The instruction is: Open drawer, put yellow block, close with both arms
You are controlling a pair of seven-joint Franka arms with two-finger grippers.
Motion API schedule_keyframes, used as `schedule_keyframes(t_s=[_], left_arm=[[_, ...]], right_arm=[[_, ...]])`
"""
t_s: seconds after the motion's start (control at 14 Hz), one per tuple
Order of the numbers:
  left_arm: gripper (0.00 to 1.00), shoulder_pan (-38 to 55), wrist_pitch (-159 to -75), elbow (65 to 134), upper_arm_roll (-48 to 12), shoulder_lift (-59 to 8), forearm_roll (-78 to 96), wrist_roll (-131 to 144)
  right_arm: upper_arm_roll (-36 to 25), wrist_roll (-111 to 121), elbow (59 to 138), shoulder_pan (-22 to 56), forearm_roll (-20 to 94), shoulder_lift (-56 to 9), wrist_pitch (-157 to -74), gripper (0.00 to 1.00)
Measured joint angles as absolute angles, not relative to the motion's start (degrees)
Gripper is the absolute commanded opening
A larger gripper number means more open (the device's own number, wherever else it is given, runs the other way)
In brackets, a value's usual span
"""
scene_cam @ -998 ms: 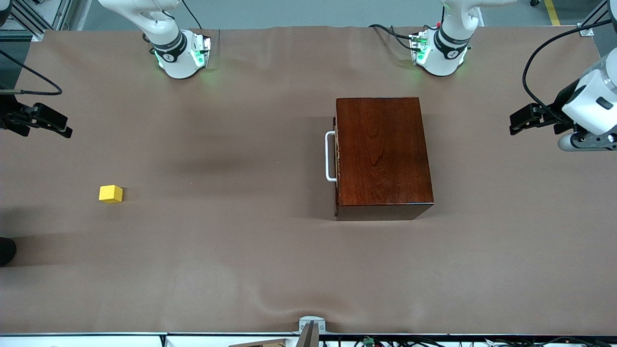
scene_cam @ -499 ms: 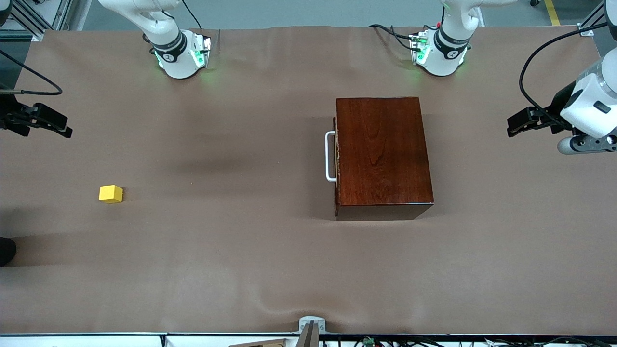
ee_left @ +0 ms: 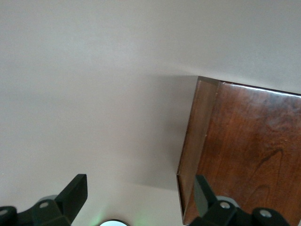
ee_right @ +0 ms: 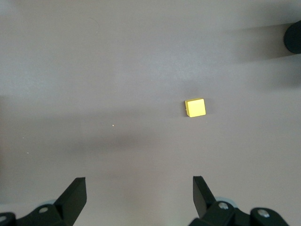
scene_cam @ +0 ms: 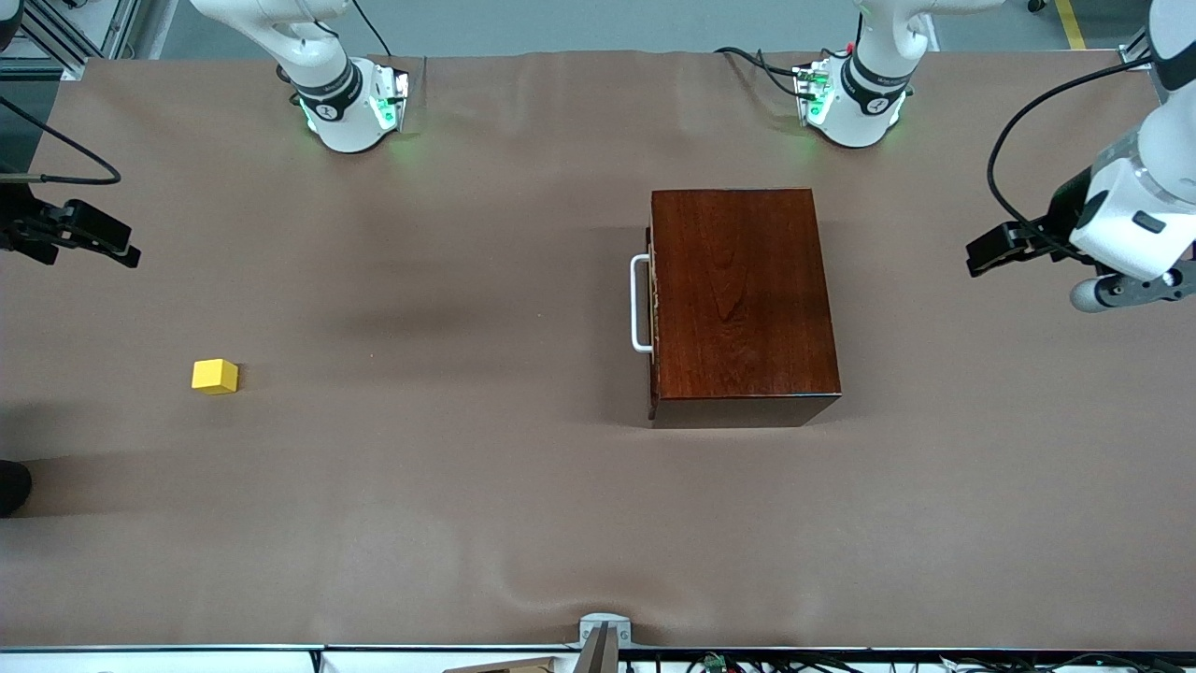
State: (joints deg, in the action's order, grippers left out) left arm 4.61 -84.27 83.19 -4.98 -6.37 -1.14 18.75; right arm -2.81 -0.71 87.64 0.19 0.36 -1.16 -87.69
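1. Glossy reddish-brown wooden box (scene_cam: 743,304) sits mid-bench toward the left arm's end; drawer (scene_cam: 653,304) shut, white U-shaped handle (scene_cam: 640,304) untouched.
2. Small yellow cube (scene_cam: 215,376) lies near the right arm's end edge.
3. Left gripper (scene_cam: 995,250) and right gripper (scene_cam: 93,241): jaws released, empty, over bench ends.
4. Opening step pending; next likely needs a handle grasp.

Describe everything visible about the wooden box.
The box is a glossy, dark reddish-brown wooden block with visible grain, standing flat on the brown table cover toward the left arm's end. Its drawer is shut, flush with the body, facing the right arm's end. A white U-shaped bar handle juts from the drawer front. Nothing rests on the box and no gripper touches it.
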Motion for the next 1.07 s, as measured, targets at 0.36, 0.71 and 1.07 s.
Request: schedule_keyframes(t_s=[0.36,0.71,1.07], left_arm=[[1.0,11.8,-85.6,83.0,-5.1,-9.0,-1.1,29.6],[1.0,15.8,-86.8,81.1,-5.1,-12.0,-1.1,37.0],[1.0,20.0,-90.2,80.8,-5.1,-12.7,-1.1,44.3]], right_arm=[[-2.8,-0.7,87.7,0.2,0.4,-1.2,-87.7,1.0],[-2.8,-0.7,87.7,0.2,0.4,-1.2,-87.7,1.0],[-2.8,-0.7,87.7,0.2,0.4,-1.2,-87.7,1.0]])
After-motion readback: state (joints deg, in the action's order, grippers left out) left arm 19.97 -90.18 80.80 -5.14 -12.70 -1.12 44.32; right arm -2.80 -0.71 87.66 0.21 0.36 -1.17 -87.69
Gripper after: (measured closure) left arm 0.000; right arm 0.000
